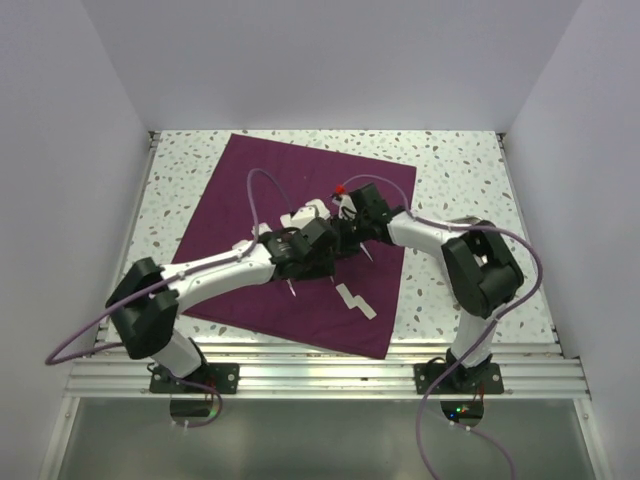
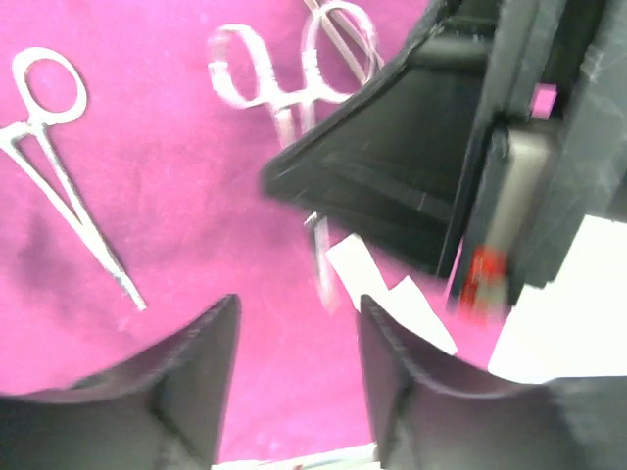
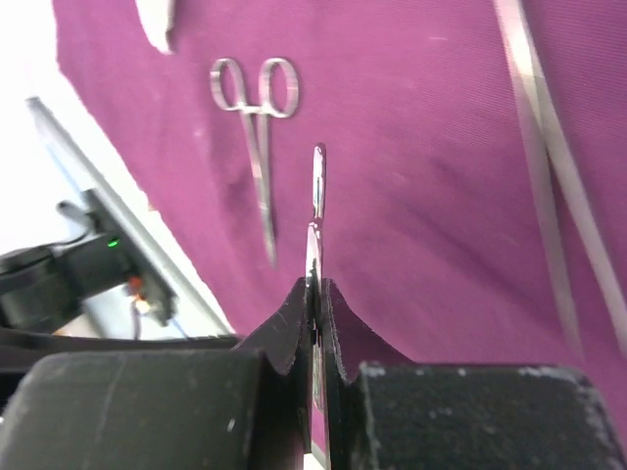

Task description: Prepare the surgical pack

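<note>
Now the purple cloth (image 1: 250, 180) lies flat and open on the table (image 1: 460, 170). The right gripper (image 3: 315, 289) is pressed tight on a thin metal clamp (image 3: 316, 215) that sticks out past its fingers. The left gripper (image 2: 299, 362) is spread wide with nothing in it. Other clamps (image 3: 262, 166) and white gauze (image 1: 355, 300) lie on the cloth near both grippers.

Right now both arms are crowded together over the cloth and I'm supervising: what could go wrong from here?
The right gripper pinches the thin metal clamp edge-on, by a narrow hold; it may slip or twist. The open left gripper sits beside it, so pulling apart could knock them together. Loose white gauze squares on the dark purple cloth could get swept aside.
</note>
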